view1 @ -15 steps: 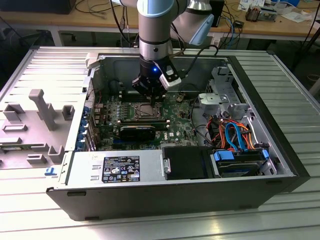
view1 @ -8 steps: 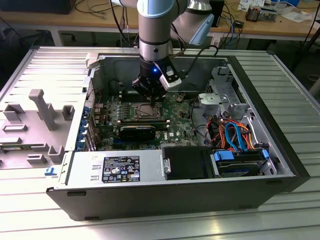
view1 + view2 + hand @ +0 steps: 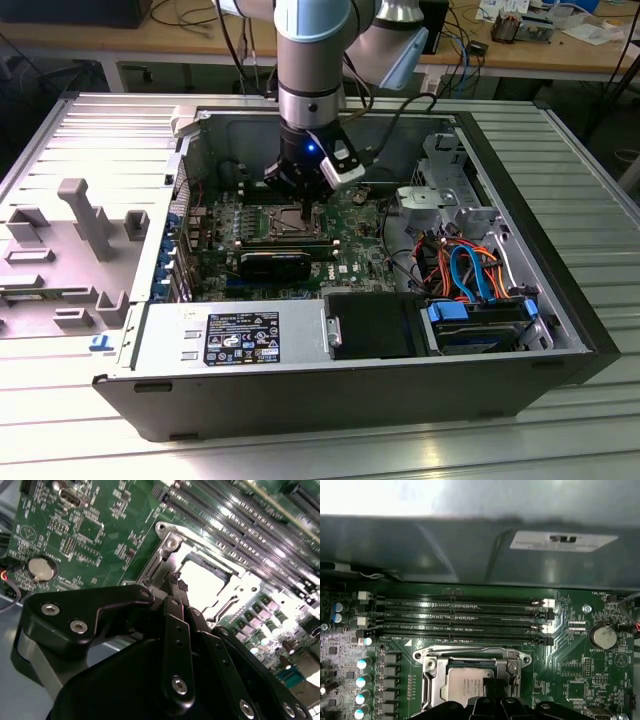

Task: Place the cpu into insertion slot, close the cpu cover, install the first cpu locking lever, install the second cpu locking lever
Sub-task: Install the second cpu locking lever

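The robot arm's end effector (image 3: 179,591) hangs just above the insertion slot (image 3: 470,677) on the green motherboard (image 3: 345,235) inside an open computer case (image 3: 560,300). Its fingertips (image 3: 182,586) are pressed together, grasping nothing. The cpu (image 3: 467,685) lies seated in the slot, its silver top exposed.

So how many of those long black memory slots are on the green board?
8 memory slots, lying parallel, four on each side of the insertion slot.

One cpu (image 3: 468,686), one insertion slot (image 3: 434,682), eight memory slots (image 3: 465,620), one coin battery (image 3: 603,636), one motherboard (image 3: 580,675).
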Controlling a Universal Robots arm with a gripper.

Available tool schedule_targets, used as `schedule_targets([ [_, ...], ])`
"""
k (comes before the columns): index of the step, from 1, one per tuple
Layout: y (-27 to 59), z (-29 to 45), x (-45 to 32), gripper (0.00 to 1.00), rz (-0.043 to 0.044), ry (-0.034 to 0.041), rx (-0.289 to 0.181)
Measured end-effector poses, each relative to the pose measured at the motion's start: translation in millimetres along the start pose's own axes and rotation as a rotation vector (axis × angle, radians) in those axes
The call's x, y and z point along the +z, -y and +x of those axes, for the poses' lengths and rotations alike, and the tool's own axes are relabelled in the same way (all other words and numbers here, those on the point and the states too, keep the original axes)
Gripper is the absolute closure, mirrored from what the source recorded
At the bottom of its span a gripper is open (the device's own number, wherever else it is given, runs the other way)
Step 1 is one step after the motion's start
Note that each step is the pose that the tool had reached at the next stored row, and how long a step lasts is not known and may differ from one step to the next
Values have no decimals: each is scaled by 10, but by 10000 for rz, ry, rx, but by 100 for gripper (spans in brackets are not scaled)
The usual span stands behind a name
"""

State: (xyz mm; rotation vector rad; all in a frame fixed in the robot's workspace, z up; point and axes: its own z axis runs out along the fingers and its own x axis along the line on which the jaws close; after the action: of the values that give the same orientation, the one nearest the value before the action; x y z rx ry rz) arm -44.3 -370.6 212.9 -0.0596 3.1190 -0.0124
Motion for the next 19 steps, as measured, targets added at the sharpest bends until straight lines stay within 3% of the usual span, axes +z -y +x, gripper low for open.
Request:
schedule_targets([
  [4, 36, 2, -3, 89, 2, -1, 2],
  [8, 38, 1, -49, 89, 0, 0, 1],
  [19, 38, 0, -65, 89, 0, 0, 1],
])
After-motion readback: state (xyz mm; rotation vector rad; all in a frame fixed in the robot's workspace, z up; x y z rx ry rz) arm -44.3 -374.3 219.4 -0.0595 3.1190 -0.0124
